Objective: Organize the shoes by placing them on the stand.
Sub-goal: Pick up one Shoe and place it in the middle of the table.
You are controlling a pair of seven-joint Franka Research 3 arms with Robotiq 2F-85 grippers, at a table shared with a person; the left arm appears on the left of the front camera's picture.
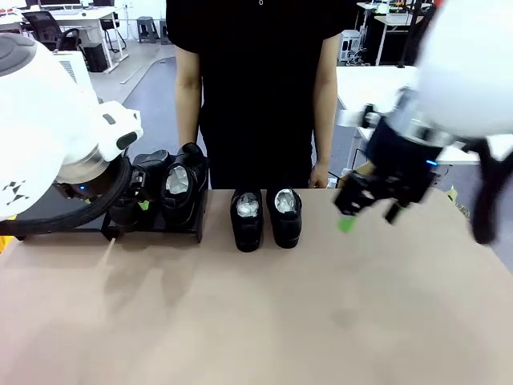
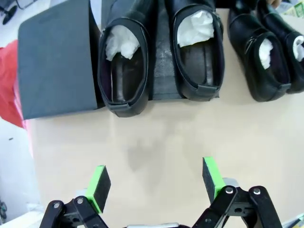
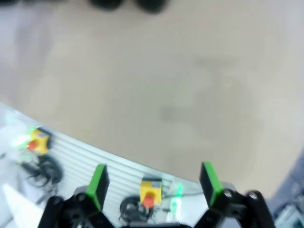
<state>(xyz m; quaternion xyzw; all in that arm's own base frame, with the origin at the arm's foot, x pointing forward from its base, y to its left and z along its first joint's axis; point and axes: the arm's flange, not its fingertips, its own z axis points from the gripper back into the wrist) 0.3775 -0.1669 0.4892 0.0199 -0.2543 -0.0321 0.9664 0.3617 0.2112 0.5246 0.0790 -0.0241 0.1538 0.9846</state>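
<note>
Two glossy black shoes [image 1: 183,188] [image 1: 148,180] with white paper inside rest side by side on the low black stand [image 1: 156,231] at the far left. In the left wrist view this pair [image 2: 124,61] [image 2: 198,52] sits on the stand's right platform, and its left platform [image 2: 57,61] is bare. Another pair of shoes [image 1: 247,218] [image 1: 284,215] stands on the table at the middle, heels toward me. My left gripper [image 1: 134,204] [image 2: 154,185] hovers open and holds nothing, just on my side of the stand. My right gripper [image 1: 369,216] [image 3: 154,185] hangs open and motion-blurred above the table, right of the middle pair.
A person in black stands at the far edge with one hand [image 1: 321,176] near the table. In the right wrist view the table's edge runs past two yellow stop-button boxes [image 3: 149,190] [image 3: 38,140] and cables below. The near half of the table [image 1: 256,321] is bare.
</note>
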